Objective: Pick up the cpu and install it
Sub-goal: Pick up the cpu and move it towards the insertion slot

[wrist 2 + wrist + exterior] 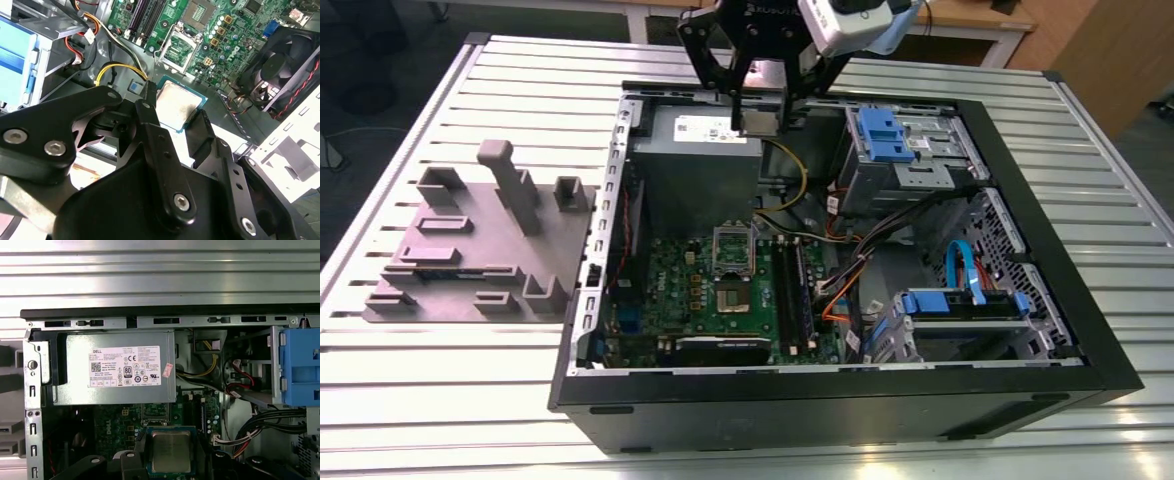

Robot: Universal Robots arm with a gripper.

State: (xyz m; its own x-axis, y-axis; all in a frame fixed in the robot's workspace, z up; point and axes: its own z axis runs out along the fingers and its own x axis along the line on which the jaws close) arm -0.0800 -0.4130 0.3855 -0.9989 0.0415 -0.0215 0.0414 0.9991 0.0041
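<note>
The cpu [181, 104] is pinched between the two black fingers [150, 117] of the gripper [176, 111]. They are clamped on opposite edges, and the silvery lid is turned toward the wrist cameras. In the exterior view it hangs over the grey box [698, 160], near the far wall of the case [854, 390]. That is well apart from the open socket [734, 296] in the middle of the board [670, 290].

I judge the cpu light and rigid but fragile. Its underside contacts and the socket's pins would bend easily, and the smooth metal lid offers little friction. The thin blue-green rim at the edges is the right place to hold it, as it is held now. A level grip with modest force seems wise, since a tilt could let it slip.
</note>
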